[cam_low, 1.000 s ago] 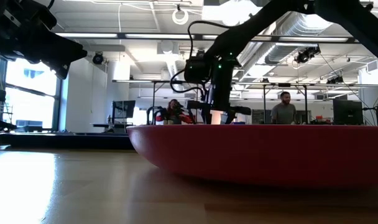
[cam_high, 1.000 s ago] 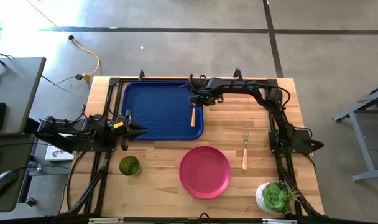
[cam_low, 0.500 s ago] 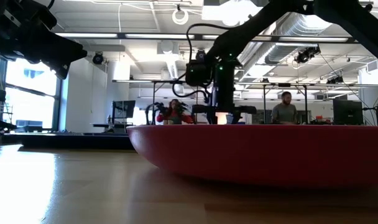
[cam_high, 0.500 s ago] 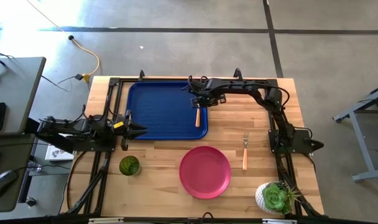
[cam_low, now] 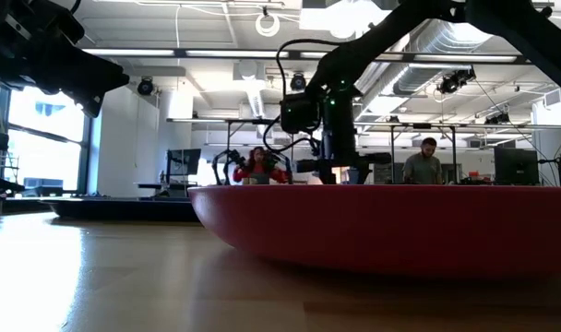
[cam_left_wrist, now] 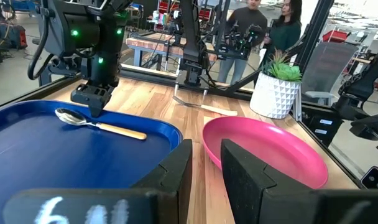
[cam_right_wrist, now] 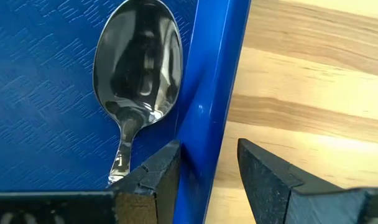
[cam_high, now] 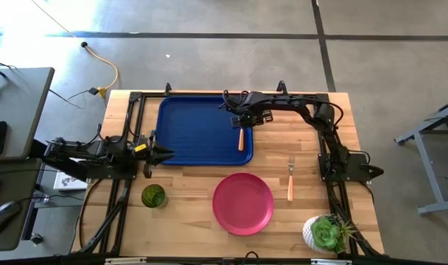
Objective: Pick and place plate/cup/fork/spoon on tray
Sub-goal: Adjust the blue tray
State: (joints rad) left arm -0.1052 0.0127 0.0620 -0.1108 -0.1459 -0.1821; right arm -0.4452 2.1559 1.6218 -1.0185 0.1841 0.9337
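The dark blue tray (cam_high: 198,129) lies flat on the table's far left half. The orange-handled spoon (cam_high: 241,139) lies in it along the right rim, and its bowl (cam_right_wrist: 136,62) shows in the right wrist view. My right gripper (cam_high: 243,119) stands over the tray's right rim, open around it. My left gripper (cam_high: 167,154) hovers at the tray's near left corner, open and empty. The pink-red plate (cam_high: 242,203), the green cup (cam_high: 153,196) and the fork (cam_high: 290,179) lie on the bare wood. My right gripper straddles the tray's right rim (cam_right_wrist: 204,118), on its far half, with one finger inside the tray beside the spoon's bowl and one outside over the wood. The fingers come from above, pointing down. The tray lies flat on the table.
A succulent in a white pot (cam_high: 326,232) stands at the near right corner. Bare wood lies between the tray's right rim and the right arm's base (cam_high: 342,165). People stand in the room beyond the table (cam_low: 423,161).
My right gripper has gone toward the table's right edge, keeping its open fingers around the tray's rim. The tray has slid along the table to the right with the spoon lying in it. Its left end still lies below my left gripper.
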